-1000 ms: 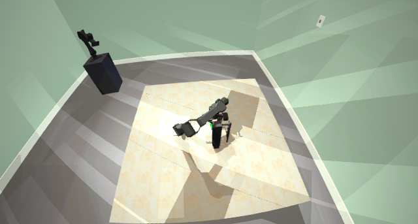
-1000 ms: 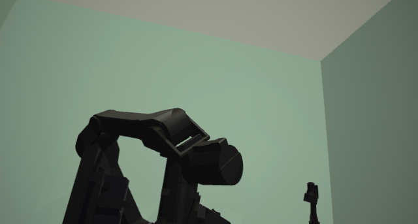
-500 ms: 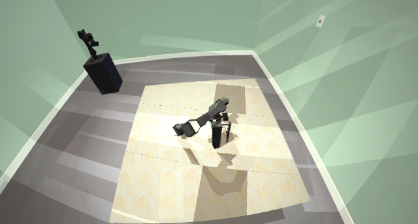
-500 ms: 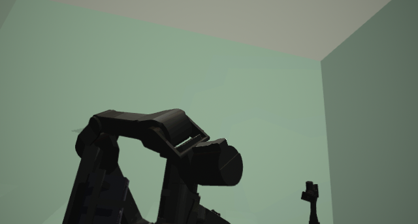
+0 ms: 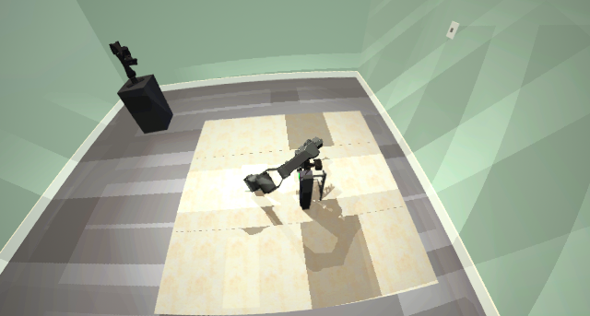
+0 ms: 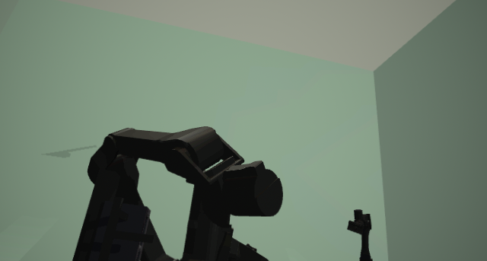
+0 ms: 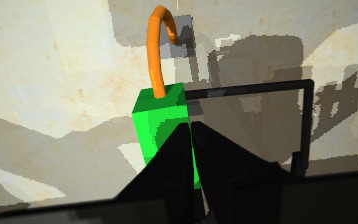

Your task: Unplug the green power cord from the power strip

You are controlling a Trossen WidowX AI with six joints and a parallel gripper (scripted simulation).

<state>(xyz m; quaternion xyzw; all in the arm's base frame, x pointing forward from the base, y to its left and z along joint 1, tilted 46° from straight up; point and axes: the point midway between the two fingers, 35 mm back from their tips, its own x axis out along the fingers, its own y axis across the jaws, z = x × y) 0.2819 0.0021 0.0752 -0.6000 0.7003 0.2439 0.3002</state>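
Observation:
The green plug (image 7: 147, 125) fills the middle of the wrist view, left of the fingertips. An orange cord (image 7: 153, 50) rises from its far end and curls over. My gripper (image 7: 190, 131) is shut, its fingertips nearly together with a sliver of green seen between them. The fingers cover the right and near part of the plug in this view; whether they touch it I cannot tell. In the top view a sliver of green shows at the top left of a tall black block (image 5: 305, 193), under the arm. I cannot make out the strip's sockets or whether the plug is seated.
A thin black bar frame (image 7: 307, 110) (image 5: 324, 182) stands right of the plug. A small grey block (image 7: 184, 37) lies beyond the cord. Another arm (image 5: 123, 55) (image 6: 364, 234) stands on a dark pedestal (image 5: 147, 106). A pale mat (image 5: 258, 279) covers the floor.

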